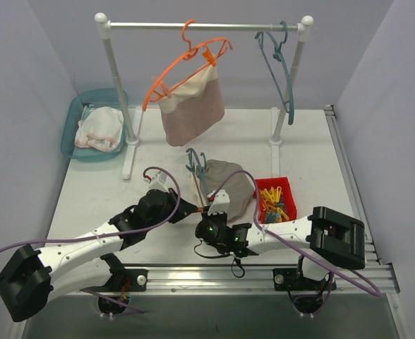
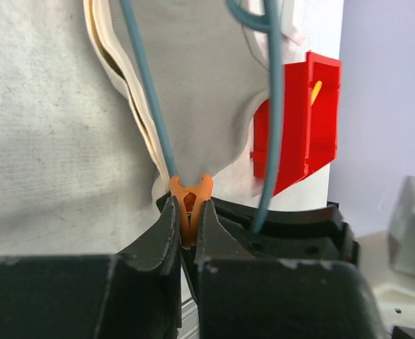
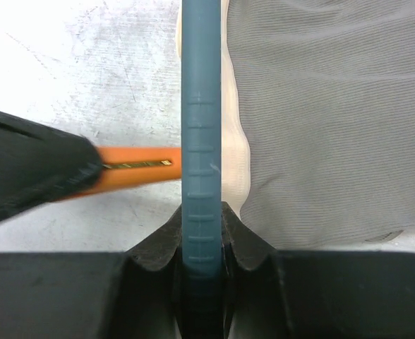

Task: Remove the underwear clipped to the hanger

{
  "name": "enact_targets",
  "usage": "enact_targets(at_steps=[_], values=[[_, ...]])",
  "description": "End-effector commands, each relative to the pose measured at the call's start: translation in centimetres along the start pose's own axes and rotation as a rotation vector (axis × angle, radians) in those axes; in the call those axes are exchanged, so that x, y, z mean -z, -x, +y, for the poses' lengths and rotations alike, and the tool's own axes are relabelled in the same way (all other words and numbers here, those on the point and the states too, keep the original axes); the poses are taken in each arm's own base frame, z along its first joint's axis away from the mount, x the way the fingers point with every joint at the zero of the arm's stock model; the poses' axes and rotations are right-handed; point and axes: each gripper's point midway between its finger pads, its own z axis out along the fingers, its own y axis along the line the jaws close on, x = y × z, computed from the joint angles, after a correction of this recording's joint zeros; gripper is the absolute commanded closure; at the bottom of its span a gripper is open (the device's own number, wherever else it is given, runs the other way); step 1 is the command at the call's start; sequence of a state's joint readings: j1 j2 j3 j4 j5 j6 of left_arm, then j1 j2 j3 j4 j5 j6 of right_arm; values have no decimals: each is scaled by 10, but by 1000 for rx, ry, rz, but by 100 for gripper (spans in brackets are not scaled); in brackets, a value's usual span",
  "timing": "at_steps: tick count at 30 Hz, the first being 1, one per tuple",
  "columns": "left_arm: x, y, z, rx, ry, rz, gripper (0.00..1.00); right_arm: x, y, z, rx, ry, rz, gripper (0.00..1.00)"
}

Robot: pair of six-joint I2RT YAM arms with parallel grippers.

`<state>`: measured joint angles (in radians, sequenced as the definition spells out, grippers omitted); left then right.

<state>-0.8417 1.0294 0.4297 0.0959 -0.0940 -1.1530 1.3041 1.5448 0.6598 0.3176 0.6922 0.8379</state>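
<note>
The taupe underwear (image 1: 236, 185) lies crumpled on the surface (image 1: 320, 155), just beside the red bin (image 1: 277, 201) on the side toward the left arm, with the teal hanger (image 1: 195, 166) laid across its edge farthest from the bin. The right claw (image 3: 202, 212) is closed on the hanger's bar. The left claw (image 2: 188, 208) is closed on an orange clip (image 2: 190, 194) at that bar. The bar hides the clip's far end in the right wrist view, so it cannot be determined whether the clip bites the cloth. In the top view the right arm's body hides the right claw's fingertips. Well beyond the red bin, dusty pink underwear (image 1: 193, 106) hangs from an orange hanger (image 1: 186, 60). White underwear (image 1: 98, 131) lies in a blue basket (image 1: 70, 134).
</note>
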Motion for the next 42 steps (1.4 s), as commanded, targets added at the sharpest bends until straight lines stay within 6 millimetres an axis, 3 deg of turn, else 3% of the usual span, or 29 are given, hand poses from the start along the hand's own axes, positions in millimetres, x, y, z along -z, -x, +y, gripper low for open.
enact_targets(at_steps=[1, 2, 5, 8, 10, 12, 13, 16, 17, 19, 20, 22, 24, 25, 29, 31, 32, 33, 34, 36, 37, 38, 39, 41, 42], values=[[16, 25, -26, -60, -36, -72, 97, 3, 10, -9, -34, -36, -44, 100], [19, 23, -17, -70, 5, -57, 98, 3, 9, -12, -34, -40, -41, 100], [28, 29, -14, -100, 33, -71, 98, 3, 6, -17, -32, -48, -31, 100], [39, 44, -25, -125, 4, -128, 97, 5, -1, -18, -35, -38, -11, 100], [51, 62, -49, -162, -48, -182, 97, 6, -7, -19, -42, -29, 9, 100], [58, 73, -58, -189, -45, -215, 97, 13, -12, -21, -42, -19, 15, 100], [66, 89, -73, -220, -52, -268, 98, 16, -14, -23, -57, -16, 18, 100], [67, 108, -87, -287, -39, -313, 97, 31, -22, -23, -62, 26, 34, 100], [71, 118, -107, -291, -79, -336, 97, 35, -25, -20, -70, 44, 44, 100], [60, 123, -118, -324, -105, -314, 97, 49, -32, -11, -64, 94, 58, 100], [61, 133, -140, -330, -163, -333, 98, 54, -36, -8, -55, 105, 67, 100], [39, 133, -147, -356, -181, -269, 98, 68, -49, 4, -56, 136, 86, 100], [32, 140, -173, -387, -245, -259, 97, 77, -65, 7, -61, 132, 111, 100], [14, 132, -172, -423, -244, -198, 97, 81, -68, 10, -69, 132, 110, 100], [-14, 131, -204, -537, -340, -115, 97, 108, -110, 18, -56, 159, 163, 100], [-30, 126, -221, -593, -410, -50, 97, 110, -124, 16, -66, 140, 165, 100], [-36, 122, -226, -600, -433, -21, 98, 113, -129, 20, -63, 150, 169, 100], [-54, 106, -222, -607, -465, 68, 98, 112, -132, 20, -60, 141, 169, 100], [-55, 107, -237, -613, -505, 78, 97, 112, -133, 22, -65, 143, 165, 100], [-64, 89, -245, -617, -562, 162, 98, 114, -132, 27, -69, 149, 153, 100], [-83, 79, -238, -611, -550, 203, 98, 113, -132, 27, -68, 148, 149, 100], [-87, 78, -247, -615, -562, 213, 97, 112, -131, 20, -44, 132, 141, 100], [-101, 61, -241, -614, -564, 271, 98, 113, -130, 20, -47, 134, 138, 100], [-109, 50, -247, -628, -577, 309, 97, 113, -125, 21, -59, 135, 125, 100], [-122, 39, -238, -633, -564, 342, 97, 113, -125, 19, -57, 135, 122, 100]])
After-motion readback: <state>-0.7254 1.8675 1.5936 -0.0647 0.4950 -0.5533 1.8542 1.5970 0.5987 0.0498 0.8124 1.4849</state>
